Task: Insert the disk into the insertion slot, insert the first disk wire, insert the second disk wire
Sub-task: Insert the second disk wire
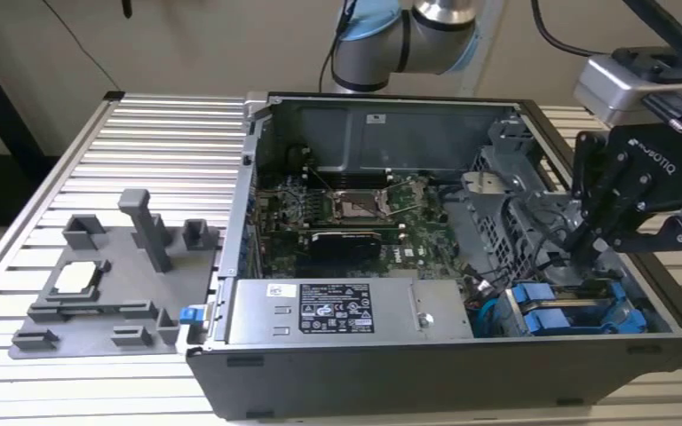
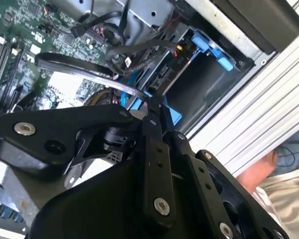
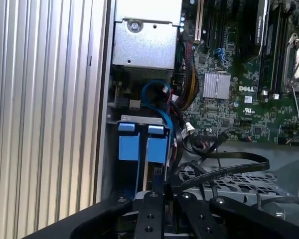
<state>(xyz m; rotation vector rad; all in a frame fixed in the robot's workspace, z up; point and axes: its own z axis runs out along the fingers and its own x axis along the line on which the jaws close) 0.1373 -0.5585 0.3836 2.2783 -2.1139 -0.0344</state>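
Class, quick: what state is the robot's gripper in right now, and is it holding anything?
Gripper: down inside the computer case by the blue drive carriers; nearly shut, most likely holding something.

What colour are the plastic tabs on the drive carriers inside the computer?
Bright blue. The carrier tabs show best in the first wrist view, beside the blue cable.

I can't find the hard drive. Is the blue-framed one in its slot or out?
In. The blue-framed silver disk sits inside the grey metal insertion slot, blue end tabs showing.
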